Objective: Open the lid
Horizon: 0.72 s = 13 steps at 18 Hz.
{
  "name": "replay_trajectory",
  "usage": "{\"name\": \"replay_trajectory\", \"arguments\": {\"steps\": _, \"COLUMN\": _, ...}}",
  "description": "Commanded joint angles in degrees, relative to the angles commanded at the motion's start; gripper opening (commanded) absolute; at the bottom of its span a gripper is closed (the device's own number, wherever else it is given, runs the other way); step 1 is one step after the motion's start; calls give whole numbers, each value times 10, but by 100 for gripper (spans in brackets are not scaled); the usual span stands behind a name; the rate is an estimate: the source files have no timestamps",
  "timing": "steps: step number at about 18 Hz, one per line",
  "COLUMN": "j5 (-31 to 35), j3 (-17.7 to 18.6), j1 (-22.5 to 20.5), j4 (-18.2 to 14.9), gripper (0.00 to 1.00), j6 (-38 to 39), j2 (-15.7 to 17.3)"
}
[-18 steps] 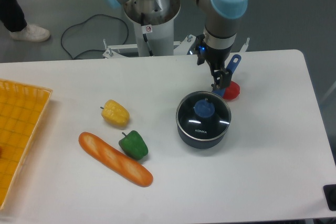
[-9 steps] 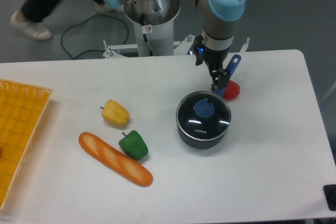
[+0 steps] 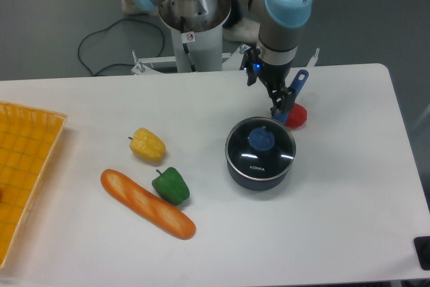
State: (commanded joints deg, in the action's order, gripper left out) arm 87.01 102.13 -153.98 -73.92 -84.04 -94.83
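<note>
The lid is a round glass disc with a thin metal rim, a blue knob at its centre and "KONKA" lettering near its front. It lies flat on the dark pot right of the table's middle. My gripper points down just behind the lid's far rim, above and behind the knob and not touching it. Its dark fingers stand wide apart, and the gap between them shows. Nothing is visibly held.
A red vegetable and the pot's blue handle sit right behind the pot, beside my gripper. A yellow pepper, a green pepper and a baguette lie to the left. An orange basket stands at the left edge.
My arm has shifted slightly to the left; the gripper stays behind the lid. A person's feet in the background have moved to the right, behind the robot base. The lid has not moved.
</note>
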Motion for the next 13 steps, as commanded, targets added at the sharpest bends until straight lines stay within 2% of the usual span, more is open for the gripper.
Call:
{"name": "replay_trajectory", "arguments": {"steps": 8, "j5": -14, "j3": -41, "j1": -3, "j4": 3, "gripper": 100, "j6": 101, "j2": -31}}
{"name": "replay_trajectory", "arguments": {"steps": 13, "j5": -24, "j3": -50, "j1": -1, "j4": 31, "gripper": 100, "j6": 161, "j2": -56}}
